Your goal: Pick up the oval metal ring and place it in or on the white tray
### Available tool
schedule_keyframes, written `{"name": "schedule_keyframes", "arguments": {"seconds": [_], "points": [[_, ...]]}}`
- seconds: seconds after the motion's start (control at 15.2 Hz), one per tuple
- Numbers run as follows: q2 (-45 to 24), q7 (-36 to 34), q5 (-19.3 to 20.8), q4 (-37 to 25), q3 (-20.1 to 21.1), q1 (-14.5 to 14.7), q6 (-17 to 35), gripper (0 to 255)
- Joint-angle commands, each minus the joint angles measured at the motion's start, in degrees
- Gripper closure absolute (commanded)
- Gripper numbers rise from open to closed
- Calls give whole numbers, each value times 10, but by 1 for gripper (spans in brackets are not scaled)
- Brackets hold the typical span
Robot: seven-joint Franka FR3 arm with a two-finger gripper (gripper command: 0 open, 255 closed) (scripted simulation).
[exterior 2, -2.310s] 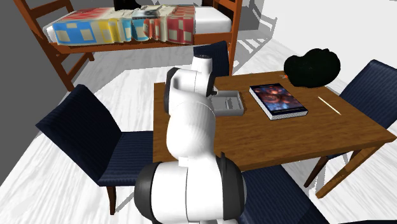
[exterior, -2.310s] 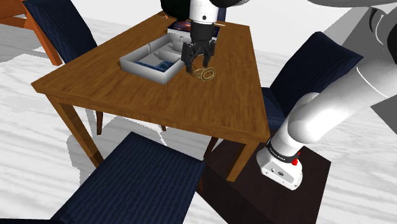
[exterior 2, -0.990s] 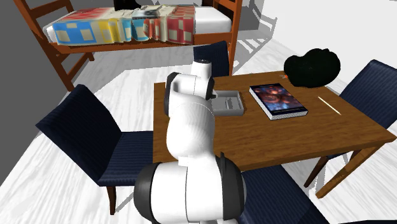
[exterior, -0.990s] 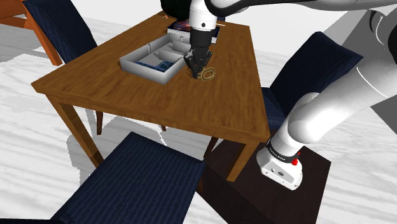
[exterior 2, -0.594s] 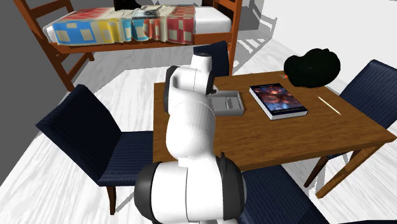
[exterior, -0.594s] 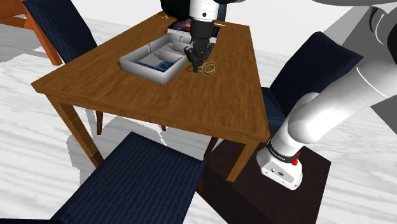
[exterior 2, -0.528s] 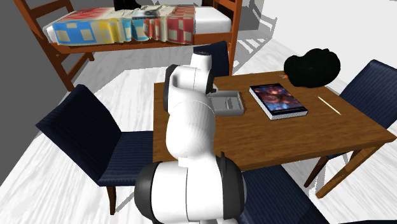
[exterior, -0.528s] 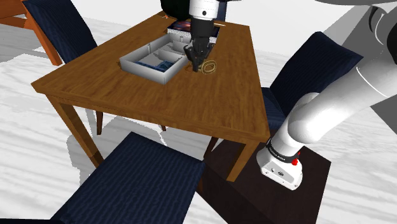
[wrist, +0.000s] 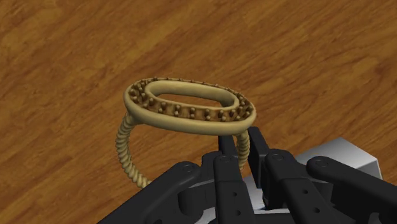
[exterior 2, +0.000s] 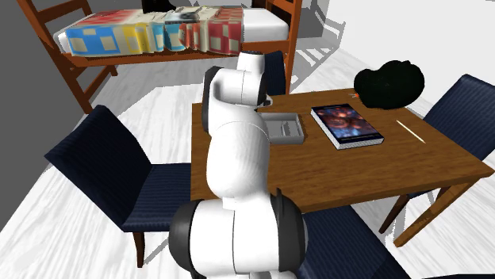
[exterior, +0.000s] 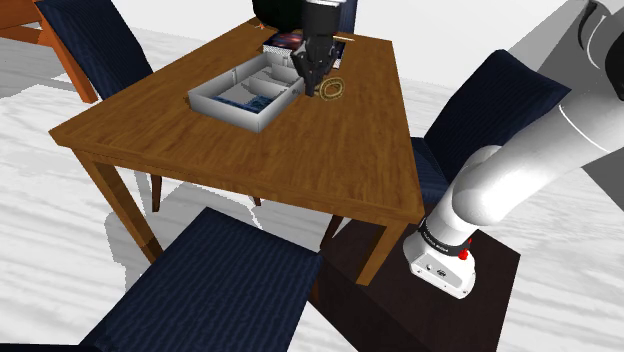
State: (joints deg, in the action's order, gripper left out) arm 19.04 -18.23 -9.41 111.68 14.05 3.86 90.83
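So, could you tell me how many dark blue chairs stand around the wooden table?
4 chairs: one at the second exterior view's left, one at top centre, one at right, one at the bottom edge.

Wooden table (exterior: pixel 330 160) with tray (exterior: pixel 226 108), book (exterior 2: pixel 346 125).

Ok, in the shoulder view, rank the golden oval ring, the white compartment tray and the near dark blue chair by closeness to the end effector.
1. golden oval ring: clasped in the end effector.
2. white compartment tray: beside it, toward the view's left.
3. dark blue chair: at the table's near edge, lowest in view.
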Motion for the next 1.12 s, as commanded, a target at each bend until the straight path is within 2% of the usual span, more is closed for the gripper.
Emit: {"name": "schedule_keyframes", "arguments": {"seconds": [0.0,0.46,0.79,1.06], "points": [[-4,-1,1,-19,-1,-1,-16,255],[-18,-7,5,-86,-3,-2,-68,255],[-137,-16,31,-204,6,-7,-69,255],[-241,-25,58,-324,12,-3,-88,255]]}}
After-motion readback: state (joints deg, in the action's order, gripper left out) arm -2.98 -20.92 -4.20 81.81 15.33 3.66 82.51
